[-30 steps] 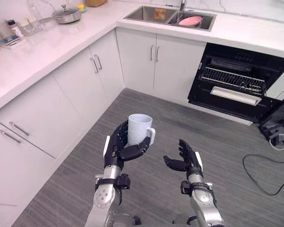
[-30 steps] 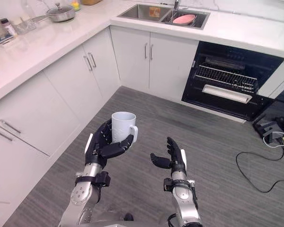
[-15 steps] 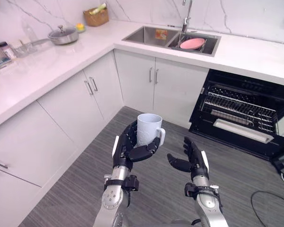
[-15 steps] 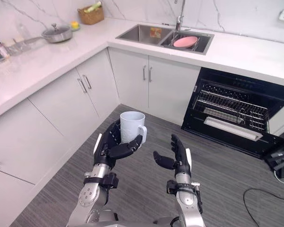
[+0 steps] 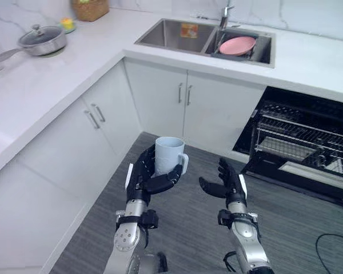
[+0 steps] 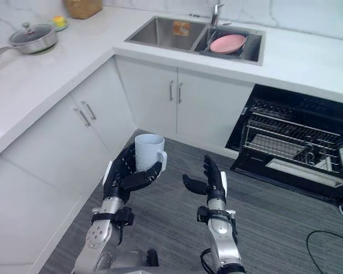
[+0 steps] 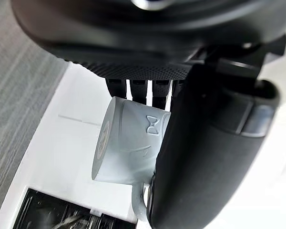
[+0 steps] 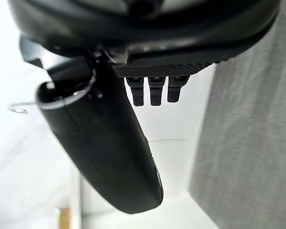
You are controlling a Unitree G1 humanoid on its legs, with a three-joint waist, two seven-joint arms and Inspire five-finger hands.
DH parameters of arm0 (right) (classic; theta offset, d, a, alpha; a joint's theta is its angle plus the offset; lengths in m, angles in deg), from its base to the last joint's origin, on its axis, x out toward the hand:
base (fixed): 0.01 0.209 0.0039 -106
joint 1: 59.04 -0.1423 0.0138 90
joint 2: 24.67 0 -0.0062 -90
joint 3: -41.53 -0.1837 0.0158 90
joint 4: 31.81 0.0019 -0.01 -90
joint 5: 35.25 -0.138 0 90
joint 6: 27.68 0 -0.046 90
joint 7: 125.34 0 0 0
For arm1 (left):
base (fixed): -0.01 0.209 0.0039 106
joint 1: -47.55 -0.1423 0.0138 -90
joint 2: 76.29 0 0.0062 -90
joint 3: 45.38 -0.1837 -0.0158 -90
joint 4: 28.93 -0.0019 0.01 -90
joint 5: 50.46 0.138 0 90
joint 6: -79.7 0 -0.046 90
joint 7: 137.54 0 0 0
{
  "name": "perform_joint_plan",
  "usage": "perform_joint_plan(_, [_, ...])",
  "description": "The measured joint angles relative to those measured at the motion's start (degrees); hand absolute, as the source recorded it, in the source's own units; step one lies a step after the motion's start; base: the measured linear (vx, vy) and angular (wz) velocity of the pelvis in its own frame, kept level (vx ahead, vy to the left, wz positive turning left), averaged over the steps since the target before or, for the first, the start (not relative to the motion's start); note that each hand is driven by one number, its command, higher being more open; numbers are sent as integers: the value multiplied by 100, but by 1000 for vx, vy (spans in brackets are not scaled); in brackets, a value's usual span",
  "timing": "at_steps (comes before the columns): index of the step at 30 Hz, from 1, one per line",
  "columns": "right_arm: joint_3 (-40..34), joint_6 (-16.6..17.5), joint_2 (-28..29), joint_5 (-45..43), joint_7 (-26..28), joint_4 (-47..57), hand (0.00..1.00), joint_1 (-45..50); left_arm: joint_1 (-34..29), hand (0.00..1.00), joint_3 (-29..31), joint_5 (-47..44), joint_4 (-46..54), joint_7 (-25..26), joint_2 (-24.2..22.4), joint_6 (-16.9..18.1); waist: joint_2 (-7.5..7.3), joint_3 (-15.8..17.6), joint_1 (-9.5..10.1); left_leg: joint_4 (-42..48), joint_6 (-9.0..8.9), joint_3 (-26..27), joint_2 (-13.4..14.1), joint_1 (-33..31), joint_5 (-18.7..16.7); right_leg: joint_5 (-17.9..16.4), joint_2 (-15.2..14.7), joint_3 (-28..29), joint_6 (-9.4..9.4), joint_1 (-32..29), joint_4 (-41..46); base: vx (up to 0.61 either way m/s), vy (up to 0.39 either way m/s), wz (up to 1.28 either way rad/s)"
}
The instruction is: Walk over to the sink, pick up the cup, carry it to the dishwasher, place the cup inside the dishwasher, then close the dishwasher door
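Note:
A pale blue-white cup with a handle stands upright in my left hand, whose fingers and thumb curl round it above the grey floor; the left wrist view shows the cup held between thumb and fingers. My right hand hovers beside it, open, with nothing in it. The dishwasher lies ahead to the right under the counter, its dark cavity and wire rack exposed. The sink is set in the counter at the back.
A pink plate rests in the sink's right basin. White cabinets line the corner under an L-shaped white counter. A lidded pan and a basket sit on the counter. Grey plank floor lies below.
The whole picture has shifted, so the camera moved; cabinets and dishwasher sit differently in view. The cup stays held in my left hand and the right hand stays open beside it.

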Motion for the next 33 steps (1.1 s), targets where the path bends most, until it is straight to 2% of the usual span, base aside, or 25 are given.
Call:
perform_joint_plan(2, [117,8,78,6,3,296,90,12,-1,30,-35,75,22,3,-3,4,-5,6,-48,-211,-110,205,119,481,-207,-150,118,-429,-301,-616,-28,254,13,-50])
perform_joint_plan(4, [192,39,83,6,5,452,90,8,1,30,-71,75,23,2,1,4,-5,6,-86,-212,-198,348,209,697,-376,-227,134,-839,-493,-911,-423,291,-48,-48])
perform_joint_plan(5, [196,77,95,6,-1,516,90,-12,6,30,-77,75,23,-8,0,4,16,-13,-97,-254,-322,475,306,864,-521,-110,201,-1260,-716,-1114,-1212,327,-69,-46])
perform_joint_plan(6, [194,82,94,6,-13,517,90,-25,12,30,-69,75,21,-8,2,6,7,-27,-110,-290,-363,500,323,916,-546,-9,235,-1373,-791,-1151,-1560,482,-106,-32])
perform_joint_plan(7, [180,83,78,4,-49,524,90,-24,40,30,-57,75,-3,-3,12,10,-102,-81,-181,-368,-497,485,307,1065,-616,708,362,-1514,-991,-1132,-2455,555,-91,5])
perform_joint_plan(8, [134,77,13,4,-75,522,90,13,98,30,-66,76,-183,-4,-45,16,92,-78,-282,-369,-673,346,452,1194,-730,1219,526,-1590,-1205,-915,-2638,486,-75,3])
perform_joint_plan(10, [100,67,-59,3,-109,614,90,50,106,30,-67,84,-280,-5,-175,4,260,-87,-274,-183,-714,256,651,1216,-627,1092,752,-1580,-1344,-769,-2712,484,-90,-18])
perform_joint_plan(11, [64,40,-69,-3,-129,772,90,171,149,30,-67,90,-367,-7,-236,-4,284,-71,-294,337,-739,132,767,1127,-521,983,820,-1609,-1378,-544,-2802,668,-157,-15])
perform_joint_plan(12, [66,33,-66,-11,-152,1105,90,438,138,30,-68,124,-393,-12,-311,-50,297,-47,-285,1347,-741,63,943,893,-288,915,885,-1604,-1411,-136,-2992,469,-112,-2])
perform_joint_plan(13, [93,34,-60,-22,-160,1325,90,584,110,30,-68,124,-383,-22,-342,-49,293,-36,-269,1934,-748,36,1041,725,-77,887,900,-1572,-1424,78,-3099,351,-51,-7])
perform_joint_plan(14, [127,38,-60,-24,-167,1568,90,729,75,30,-68,125,-361,-31,-376,-48,296,-35,-244,2449,-797,20,1129,571,-46,857,907,-1526,-1432,300,-3213,359,3,-34])
perform_joint_plan(15, [234,79,-51,-25,-162,2145,90,894,-63,30,-64,126,-197,-48,-467,-41,326,-54,-196,3375,-676,8,1289,100,-188,768,937,-1353,-1405,746,-3507,326,20,-43])
perform_joint_plan(17, [309,189,-47,-25,-156,2423,90,912,-177,30,-61,127,-32,-70,-491,-29,340,-72,-109,3538,-568,8,1395,-240,-327,699,970,-1178,-1409,854,-3603,226,58,-53])
perform_joint_plan(19, [393,298,-20,-25,-143,2618,90,887,-332,30,-40,130,128,-135,-549,2,353,-95,16,3136,-408,-81,1405,-635,-524,535,958,-864,-1383,996,-3628,209,157,-72])
perform_joint_plan(22, [446,304,-16,-47,-133,2576,90,865,-477,30,39,130,128,-155,-553,18,361,-112,119,1635,-457,-686,1048,-926,-590,340,866,-386,-1166,1078,-3573,204,254,-76])
perform_joint_plan(23, [433,303,-30,-50,-145,2532,90,846,-503,30,67,128,126,-144,-556,17,369,-117,121,832,-519,-1022,830,-991,-431,202,790,-196,-1020,1010,-3427,254,327,-74])
perform_joint_plan(24, [435,303,-42,-51,-148,2482,90,815,-518,30,70,126,124,-141,-554,18,413,-147,139,560,-684,-1161,720,-958,1,93,746,-54,-929,960,-3293,289,360,-93])
perform_joint_plan(25, [451,280,-42,-60,-144,2245,90,753,-568,30,111,123,79,-115,-488,10,277,-216,170,380,-523,-1012,524,-765,454,-11,622,199,-724,892,-3145,313,356,-64])
perform_joint_plan(26, [451,245,11,-63,-147,2128,90,744,-531,30,126,124,65,-83,-438,-11,161,-280,61,464,-390,-939,397,-795,409,17,467,317,-675,936,-3304,320,348,-48])
perform_joint_plan(28, [462,220,78,-60,-135,2061,90,685,-485,30,148,124,67,-1,-424,-10,32,-285,83,651,-309,-741,282,-811,355,117,291,447,-521,1039,-3563,278,297,-36])
perform_joint_plan(30, [523,220,117,-58,-102,2065,90,661,-487,30,142,125,74,10,-422,-10,11,-300,91,710,-243,-553,227,-669,218,175,184,534,-439,1110,-3592,241,238,-55])
perform_joint_plan(33, [632,217,167,-50,-31,2063,90,648,-475,30,141,127,116,8,-414,-6,3,-293,118,473,-212,-132,313,-168,-60,125,226,583,-306,733,-2593,153,110,-77])
